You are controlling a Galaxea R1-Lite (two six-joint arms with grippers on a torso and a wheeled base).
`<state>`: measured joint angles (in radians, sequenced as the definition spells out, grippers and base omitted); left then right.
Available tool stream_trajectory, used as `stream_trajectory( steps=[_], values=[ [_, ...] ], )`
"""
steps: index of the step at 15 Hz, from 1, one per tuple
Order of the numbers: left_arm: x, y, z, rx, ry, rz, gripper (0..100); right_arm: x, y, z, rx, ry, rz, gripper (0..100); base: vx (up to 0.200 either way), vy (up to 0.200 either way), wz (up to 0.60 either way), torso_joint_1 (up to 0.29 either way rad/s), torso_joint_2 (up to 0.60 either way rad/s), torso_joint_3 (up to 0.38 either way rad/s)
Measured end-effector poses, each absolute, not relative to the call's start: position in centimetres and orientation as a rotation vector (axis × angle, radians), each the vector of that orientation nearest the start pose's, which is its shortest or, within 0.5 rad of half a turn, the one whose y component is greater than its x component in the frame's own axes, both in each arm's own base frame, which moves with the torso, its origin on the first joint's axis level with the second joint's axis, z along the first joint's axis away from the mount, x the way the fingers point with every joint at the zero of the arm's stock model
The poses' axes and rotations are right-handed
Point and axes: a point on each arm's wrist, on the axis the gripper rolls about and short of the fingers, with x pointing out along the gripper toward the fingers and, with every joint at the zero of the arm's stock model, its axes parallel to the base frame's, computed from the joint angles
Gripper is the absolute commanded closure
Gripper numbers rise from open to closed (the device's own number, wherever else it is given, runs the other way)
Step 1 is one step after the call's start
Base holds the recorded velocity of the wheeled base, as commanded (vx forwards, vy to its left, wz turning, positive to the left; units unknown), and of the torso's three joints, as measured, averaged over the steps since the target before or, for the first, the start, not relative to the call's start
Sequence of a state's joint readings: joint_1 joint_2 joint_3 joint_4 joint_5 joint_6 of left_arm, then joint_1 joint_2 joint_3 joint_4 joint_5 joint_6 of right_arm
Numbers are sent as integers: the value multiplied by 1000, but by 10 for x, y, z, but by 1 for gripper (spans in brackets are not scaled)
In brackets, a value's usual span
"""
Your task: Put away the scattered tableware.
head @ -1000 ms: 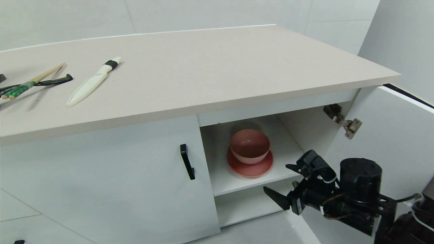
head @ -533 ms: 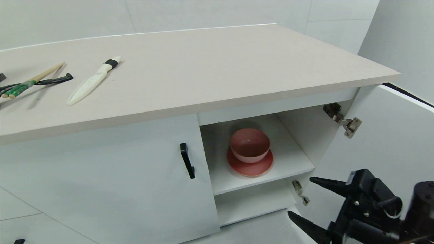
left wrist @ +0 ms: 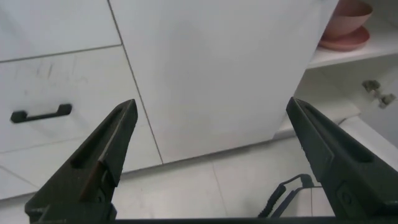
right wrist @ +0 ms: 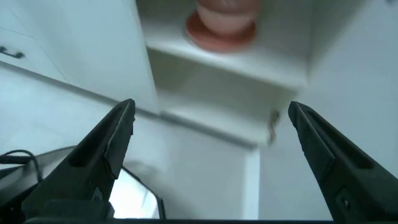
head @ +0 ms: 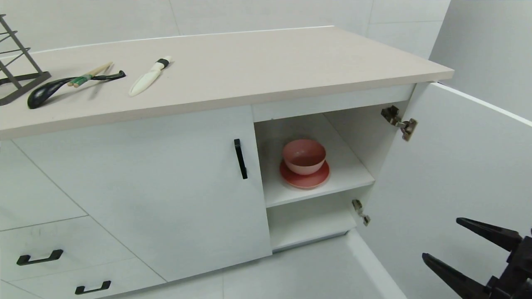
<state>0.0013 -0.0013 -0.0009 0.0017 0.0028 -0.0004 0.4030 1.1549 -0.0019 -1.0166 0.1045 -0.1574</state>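
Both tools are empty. Our right end effector (head: 440, 237) hangs low with its fingers spread wide, just beside the open cupboard door (head: 449, 166). Our left end effector (left wrist: 211, 104) is equally wide, down in front of the closed door (left wrist: 224, 68). The loose tableware lies well apart from both, at the left end of the bench (head: 270, 62): a black spoon (head: 50, 88), a pair of chopsticks (head: 89, 74) and a cream knife (head: 149, 77), near a wire rack (head: 25, 49). A pink bowl (head: 304, 155) already sits on a red plate (head: 316, 180) on the cupboard shelf (head: 349, 182).

We judge the nearest hazard to be the open cupboard door: a swing of the right arm could clip it. On the bench the trouble would be grip. All three pieces are slim and lie flat on a smooth, hard, matte top, so fingers closing too high would skid them away. The chopsticks seem to rest across the spoon's handle, though we cannot be sure, so lifting either may drag the other. Any later load could nudge the bowl, which is rounded, off its shallow plate.

The knife is tapered with a dark band, the spoon glossy and curved, and the chopsticks pale with green ends.
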Motion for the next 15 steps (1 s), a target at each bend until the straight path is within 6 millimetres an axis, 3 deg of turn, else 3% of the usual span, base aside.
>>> stream_trajectory(
  steps=[2, 5, 10, 11, 15],
  values=[
    [-23, 0, 75, 1, 1, 4, 0, 93, 35, 127, -157, 156, 449, 0, -200, -200, 0, 2, 2, 2],
    [-23, 0, 75, 1, 0, 4, 0, 57, 17, 116, -125, 222, 365, 0, 0, -200, 0, 2, 2, 5],
    [-23, 0, 75, 1, 0, 4, 0, -4, 2, 89, -84, 119, 177, 0, 0, -160, 0, 1, -2, 3],
    [-23, 0, 75, -2, 0, 4, 0, -11, 1, 80, -67, 129, 116, 0, 0, 0, 0, 0, 0, 0],
    [-23, 0, 75, -1, 1, 5, 0, -21, 1, 77, -40, 20, 56, 0, 0, 0, 0, 0, 0, 0]
  ],
)
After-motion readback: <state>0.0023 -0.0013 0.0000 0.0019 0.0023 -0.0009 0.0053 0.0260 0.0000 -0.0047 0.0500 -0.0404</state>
